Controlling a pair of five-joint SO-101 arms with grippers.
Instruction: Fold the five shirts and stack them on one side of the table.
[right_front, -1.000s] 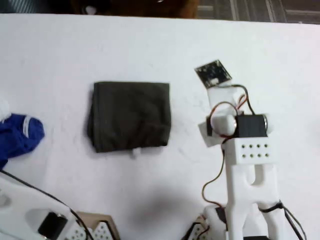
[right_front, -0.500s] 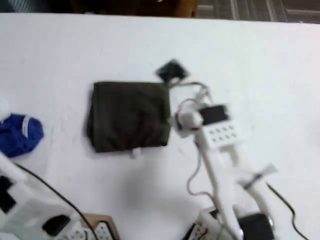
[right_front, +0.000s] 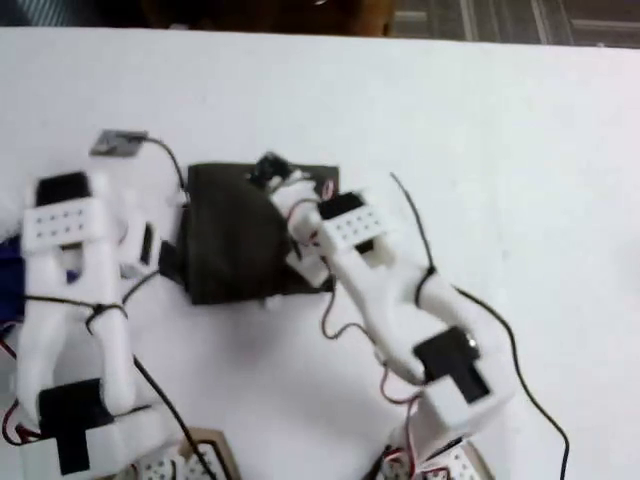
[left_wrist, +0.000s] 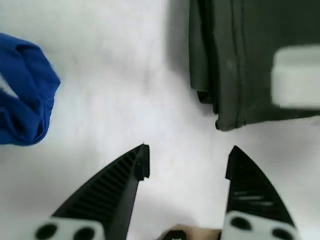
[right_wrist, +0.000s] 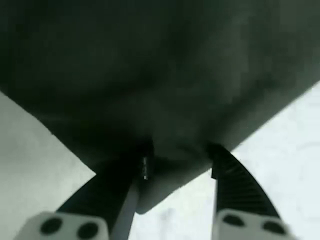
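High view: the folded dark shirt lies flat on the surface, a bit toward 9 o'clock from centre. My right arm hangs over its 3 o'clock half, and my left arm sits just beside its 9 o'clock edge. Left wrist view: my left gripper is spread apart with nothing in it. It is over bare surface between the dark shirt's layered edge and a crumpled blue shirt, touching neither. Right wrist view: my right gripper is spread too, straddling a corner edge of the dark shirt with cloth in the gap and not pinched. My guess at the step: grab this folded shirt and slide it to the stack side. To do it well I should get every layer between the right fingers before closing, or the fold peels open. Then bring the left in low on the layered edge, pinch the whole stack there, and move both ends together, flat and slow. The blue shirt, not yet folded, should stay out of the path.
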